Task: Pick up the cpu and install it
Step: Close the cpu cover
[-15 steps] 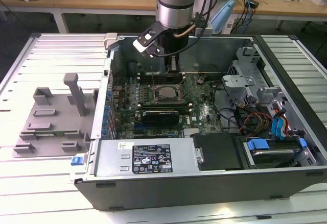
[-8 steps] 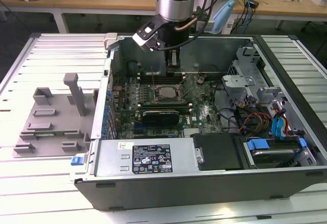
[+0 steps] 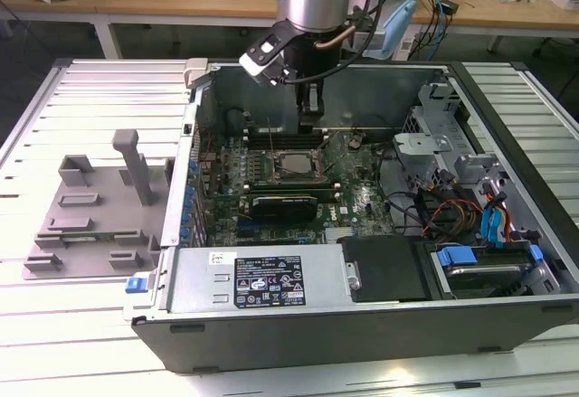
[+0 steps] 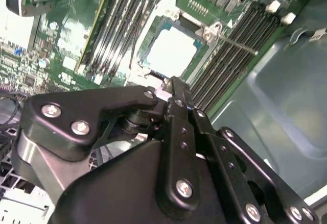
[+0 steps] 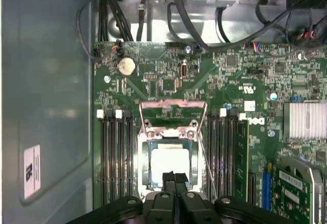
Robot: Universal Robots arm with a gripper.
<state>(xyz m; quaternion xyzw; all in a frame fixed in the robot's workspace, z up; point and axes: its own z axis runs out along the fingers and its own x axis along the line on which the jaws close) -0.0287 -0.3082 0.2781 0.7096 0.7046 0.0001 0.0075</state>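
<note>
One cpu [image 5: 167,164] sits flat inside the socket [image 5: 144,155], three edges visible within the frame. Gripper [image 5: 173,179] is clenched and empty, tips over the socket's edge opposite the flipped-open plate [image 5: 172,113]. Memory slots [image 5: 115,157] flank the socket on both sides. Space above the socket is open.

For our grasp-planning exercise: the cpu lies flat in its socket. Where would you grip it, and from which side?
Grip the cpu by two opposite thin edges, coming straight down from above. It lies flat, broad metal top up, and the socket frame rings it, so a sideways approach is likely blocked.
</note>
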